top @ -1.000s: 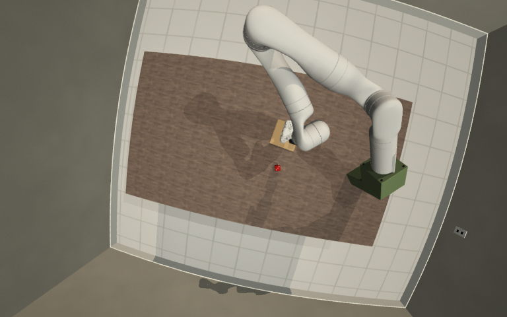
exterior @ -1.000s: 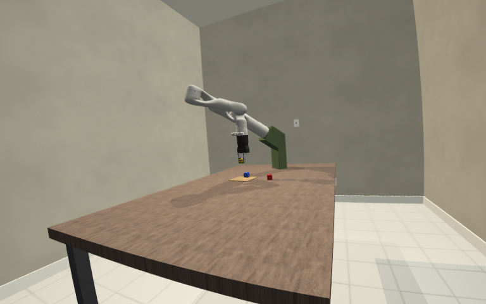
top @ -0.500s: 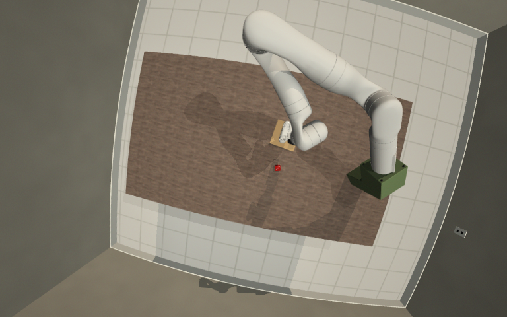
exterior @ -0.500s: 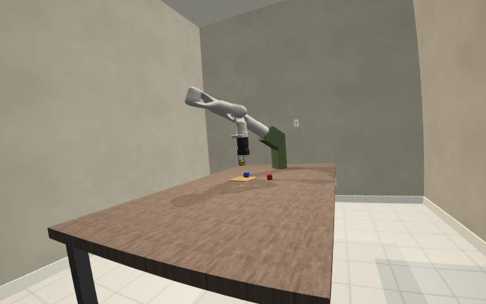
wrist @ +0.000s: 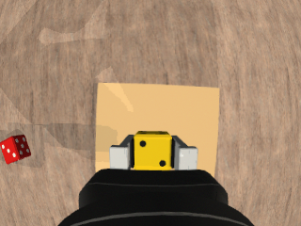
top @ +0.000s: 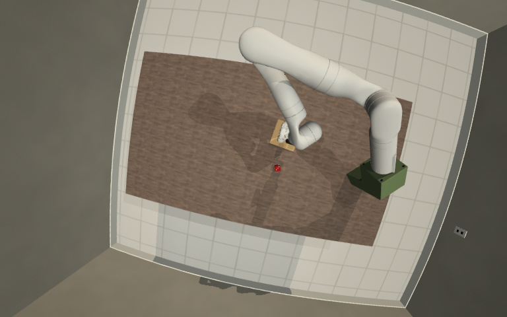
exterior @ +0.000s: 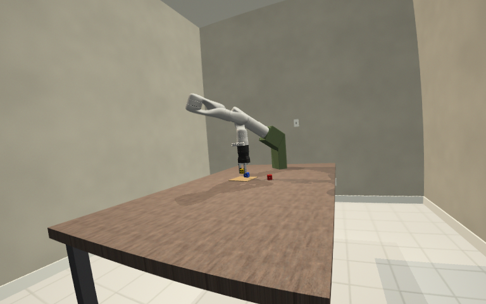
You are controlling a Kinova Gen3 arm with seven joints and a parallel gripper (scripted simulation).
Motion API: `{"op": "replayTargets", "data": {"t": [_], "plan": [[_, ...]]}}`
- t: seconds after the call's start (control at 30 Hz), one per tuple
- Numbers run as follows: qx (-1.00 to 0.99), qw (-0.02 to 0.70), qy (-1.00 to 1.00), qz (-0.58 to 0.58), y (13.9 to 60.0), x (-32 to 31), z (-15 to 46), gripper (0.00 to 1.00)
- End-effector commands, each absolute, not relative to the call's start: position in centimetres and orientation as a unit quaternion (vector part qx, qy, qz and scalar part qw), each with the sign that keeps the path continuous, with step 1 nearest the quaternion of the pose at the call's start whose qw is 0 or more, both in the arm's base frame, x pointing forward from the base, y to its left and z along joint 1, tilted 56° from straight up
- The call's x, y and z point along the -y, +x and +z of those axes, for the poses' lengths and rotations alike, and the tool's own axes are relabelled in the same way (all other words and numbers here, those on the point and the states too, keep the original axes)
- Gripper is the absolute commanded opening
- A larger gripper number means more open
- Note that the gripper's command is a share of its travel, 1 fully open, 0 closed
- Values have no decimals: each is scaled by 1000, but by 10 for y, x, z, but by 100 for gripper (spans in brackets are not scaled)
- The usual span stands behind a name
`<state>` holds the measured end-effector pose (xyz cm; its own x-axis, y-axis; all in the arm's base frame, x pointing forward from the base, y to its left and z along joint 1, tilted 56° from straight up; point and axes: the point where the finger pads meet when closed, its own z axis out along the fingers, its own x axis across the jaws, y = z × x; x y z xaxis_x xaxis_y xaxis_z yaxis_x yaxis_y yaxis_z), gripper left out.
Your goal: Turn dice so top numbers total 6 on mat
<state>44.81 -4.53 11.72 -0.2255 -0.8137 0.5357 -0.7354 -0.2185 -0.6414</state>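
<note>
Your two-finger gripper (exterior: 242, 168) (wrist: 152, 146) pinches one yellow die (exterior: 242, 171) (wrist: 152, 152) above one mat (top: 275, 140) (exterior: 236, 179) (wrist: 157, 108) (one blue die (exterior: 246, 175), one red (top: 277, 168) (exterior: 269, 177) (wrist: 15, 149) nearby)

"What's different on your feed?"

"In the exterior view, I've brought the gripper (exterior: 242, 168) (wrist: 152, 146) down near the middle of the frame, and the yellow die (exterior: 241, 171) (wrist: 152, 152) came down with it."

"How low?"

"It was well above the blue die (exterior: 246, 175); now it's near it, slightly higher and to its left in the frame."
</note>
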Motion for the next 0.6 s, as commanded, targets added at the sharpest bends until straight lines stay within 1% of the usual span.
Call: {"op": "replayTargets", "data": {"t": [0.0, 0.2, 0.57], "plan": [[-628, 32, -618, -472, 451, 58, 107, 57], [-628, 32, -618, -472, 459, 65, 100, 57], [-628, 32, -618, -472, 460, 66, 99, 57]]}}
